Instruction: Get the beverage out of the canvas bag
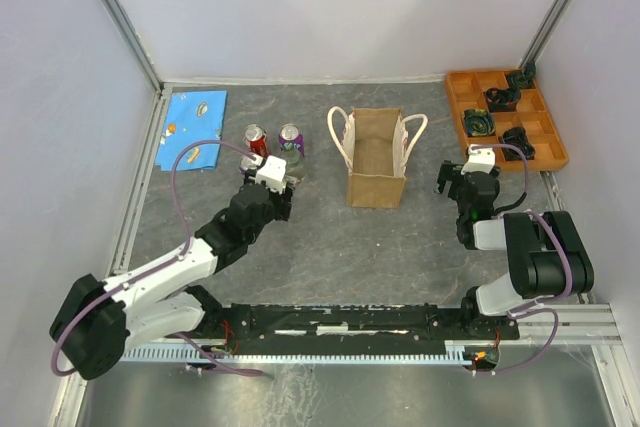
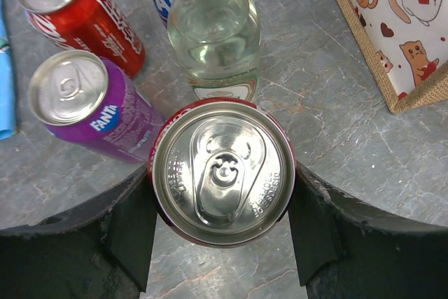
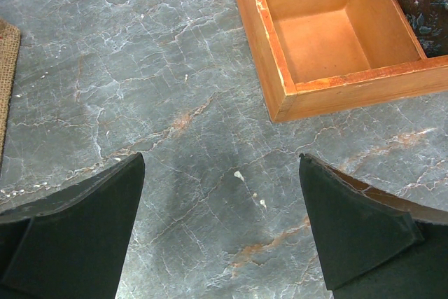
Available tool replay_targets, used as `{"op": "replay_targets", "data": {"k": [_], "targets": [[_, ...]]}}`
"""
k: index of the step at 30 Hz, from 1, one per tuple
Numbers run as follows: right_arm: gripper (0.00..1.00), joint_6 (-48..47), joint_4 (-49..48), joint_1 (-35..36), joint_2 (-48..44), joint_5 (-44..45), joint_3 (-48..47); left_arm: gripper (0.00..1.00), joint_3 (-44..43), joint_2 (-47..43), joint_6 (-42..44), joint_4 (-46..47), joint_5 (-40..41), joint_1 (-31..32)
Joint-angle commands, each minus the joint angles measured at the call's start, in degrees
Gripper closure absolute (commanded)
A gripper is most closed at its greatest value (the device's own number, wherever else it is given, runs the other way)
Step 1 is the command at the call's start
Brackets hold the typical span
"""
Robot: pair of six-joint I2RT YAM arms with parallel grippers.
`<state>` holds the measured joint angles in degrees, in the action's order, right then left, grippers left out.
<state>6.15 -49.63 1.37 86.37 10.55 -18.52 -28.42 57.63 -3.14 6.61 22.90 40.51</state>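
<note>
Beverage can in left gripper; purple can beside reads FANTA.

Soft, even overhead light, faint shadows, mild glare on the beverage can, sharp focus throughout

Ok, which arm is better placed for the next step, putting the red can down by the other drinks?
Left. The left arm's fingers grip the red can, close beside the purple can and glass bottle. The right arm's fingers are open over bare table near the orange tray.
</note>
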Motion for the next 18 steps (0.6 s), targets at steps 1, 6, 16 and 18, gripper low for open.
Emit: {"op": "replay_targets", "data": {"k": [1, 6, 16, 18], "targets": [[0.01, -0.45, -1.73, -0.14, 0.03, -0.09, -1.34, 0.97, -0.57, 2.4, -3.44, 15.24, -1.84, -1.4], [0.01, -0.44, -1.77, -0.11, 0.02, -0.1, -1.33, 0.97, -1.03, 5.83, -4.8, 14.87, -3.83, -2.22], [0.01, -0.49, -1.75, -0.14, 0.01, -0.09, -1.34, 0.95, -1.81, 8.59, -9.05, 11.39, -7.82, -4.61], [0.01, -0.44, -1.73, -0.18, 0.0, -0.09, -1.33, 0.93, -2.4, 8.9, -9.04, 9.8, -7.4, -4.82]]}}
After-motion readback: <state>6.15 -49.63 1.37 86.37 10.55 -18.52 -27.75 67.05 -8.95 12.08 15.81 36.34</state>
